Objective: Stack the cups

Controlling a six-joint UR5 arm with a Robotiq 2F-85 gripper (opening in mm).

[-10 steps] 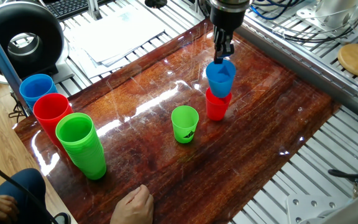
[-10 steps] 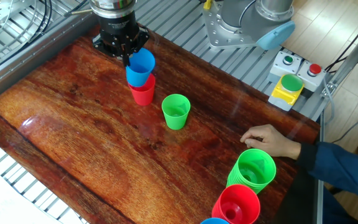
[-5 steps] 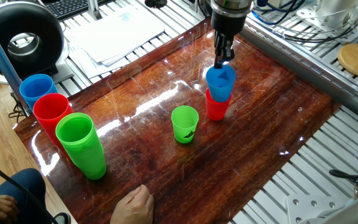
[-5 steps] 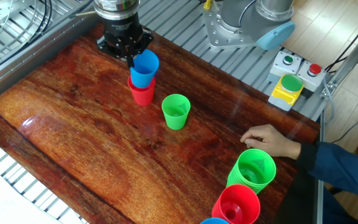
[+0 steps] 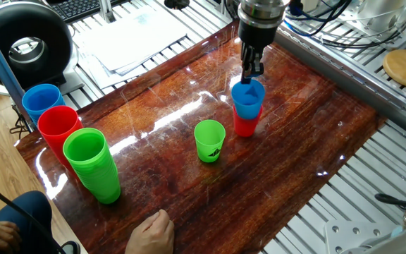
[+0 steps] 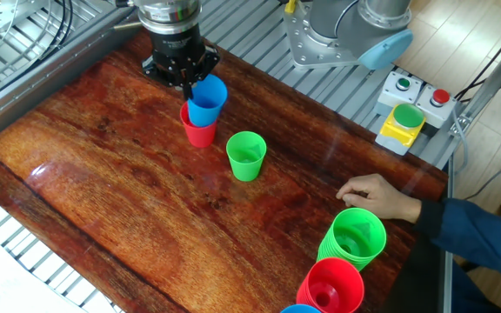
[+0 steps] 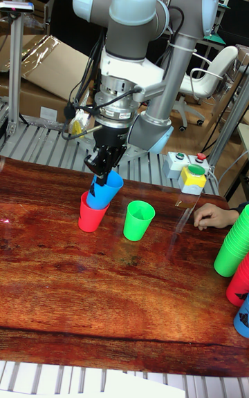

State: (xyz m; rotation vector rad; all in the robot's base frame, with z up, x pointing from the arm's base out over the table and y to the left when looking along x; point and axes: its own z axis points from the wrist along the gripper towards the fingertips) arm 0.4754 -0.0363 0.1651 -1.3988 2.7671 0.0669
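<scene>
The small blue cup (image 5: 248, 98) hangs tilted with its base inside the small red cup (image 5: 244, 125), which stands on the wooden table (image 5: 302, 141). My gripper (image 5: 252, 72) is shut on the blue cup's far rim, one finger inside the cup. The light green cup (image 5: 210, 141) with a dark mark stands alone, a little nearer the front. In the other fixed view the blue cup (image 6: 207, 100) leans right over the red cup (image 6: 198, 133), with the green cup (image 6: 246, 156) to their right. The tall fixed view shows the gripper (image 7: 102, 173) on the blue cup (image 7: 106, 192).
Taller stacks of blue (image 5: 42, 101), red (image 5: 58, 127) and green cups (image 5: 91, 164) stand at the table's left end. A person's hand (image 5: 152, 231) rests on the front edge. A button box (image 6: 403, 117) and the arm's base (image 6: 337, 35) sit beyond the table.
The gripper has come down with the blue cup, whose base has sunk deeper into the red cup. The green cup and the stacks have not moved.
</scene>
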